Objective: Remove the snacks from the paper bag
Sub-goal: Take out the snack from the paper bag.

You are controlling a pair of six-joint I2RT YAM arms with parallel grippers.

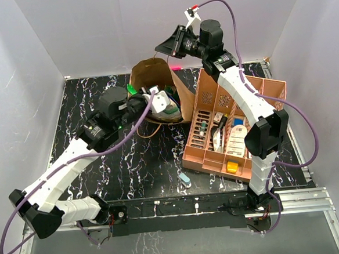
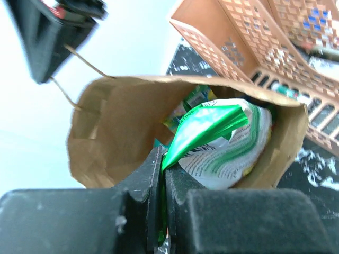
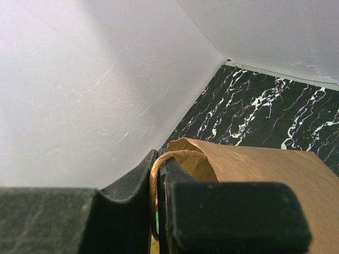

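The left arm reaches in from the near-left corner of the black marbled surface point(image 1: 143, 164). Its left claw point(image 1: 151, 99) sits at the mouth of the paper bag point(image 1: 154, 74). In the left wrist view the left claw point(image 2: 162, 164) is pressed together on a green foil corner of a white-and-green snack packet point(image 2: 228, 145). The packet's crinkled body fills the bag's opening, just inside the brown rim. Behind it, deeper in the bag, parts of other green packets point(image 2: 197, 98) show.

The paper bag point(image 2: 106, 132) stands at the back middle of the surface, touching or just beside the left wall of the orange tray. Its creased mouth faces the left claw.

Above the bag the right claw point(image 1: 165, 47) hangs in the air. The right wrist view shows this claw point(image 3: 158, 161) pinched shut on the bag's tan twisted handle point(image 3: 153, 177), with the kraft body point(image 3: 259, 164) spreading out below it.

Near the front edge, well apart from the bag, a small pale-blue capsule point(image 1: 185, 179) lies on the surface.

To the right, the orange perforated organiser tray point(image 1: 208, 86) rests on the surface with small white, blue and yellow items in its slots. The right arm rises across it from its base.
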